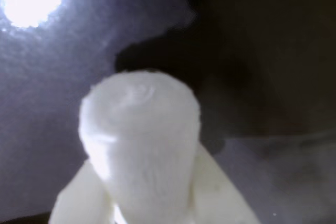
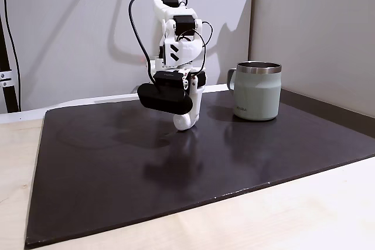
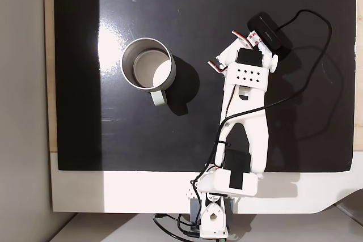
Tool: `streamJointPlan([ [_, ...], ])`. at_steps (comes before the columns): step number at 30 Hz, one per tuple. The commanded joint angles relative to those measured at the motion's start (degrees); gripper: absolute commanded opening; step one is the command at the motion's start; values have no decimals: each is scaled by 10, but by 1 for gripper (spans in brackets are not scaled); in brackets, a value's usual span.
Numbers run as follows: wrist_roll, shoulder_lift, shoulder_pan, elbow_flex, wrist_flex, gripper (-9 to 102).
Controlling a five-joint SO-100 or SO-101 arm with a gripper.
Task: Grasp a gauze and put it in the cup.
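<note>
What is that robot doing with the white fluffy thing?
The robot's gripper is squeezing a little white roll of gauze between its two fingers, low over the black mat. The cup stands off to the side on the same mat, upright and open, with no gauze seen inside it. So the roll is caught, but not dropped in yet.

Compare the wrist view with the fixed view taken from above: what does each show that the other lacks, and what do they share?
Wrist view: the gauze, a fuzzy white roll, sits between the white fingers of the gripper, close to the lens.
Fixed view from above: the cup stands upright with its interior open to the camera, and the arm reaches out over the mat.
Shared: the dark mat under everything.
</note>
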Motion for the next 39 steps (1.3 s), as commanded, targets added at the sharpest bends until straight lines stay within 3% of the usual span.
streamJointPlan([
  [1, 9, 91, 0, -30, 20, 0],
  [8, 54, 207, -54, -160, 155, 0],
  [18, 148, 146, -219, -460, 352, 0],
  [27, 202, 98, -356, -427, 368, 0],
  [39, 237, 62, -389, -398, 368, 0],
])
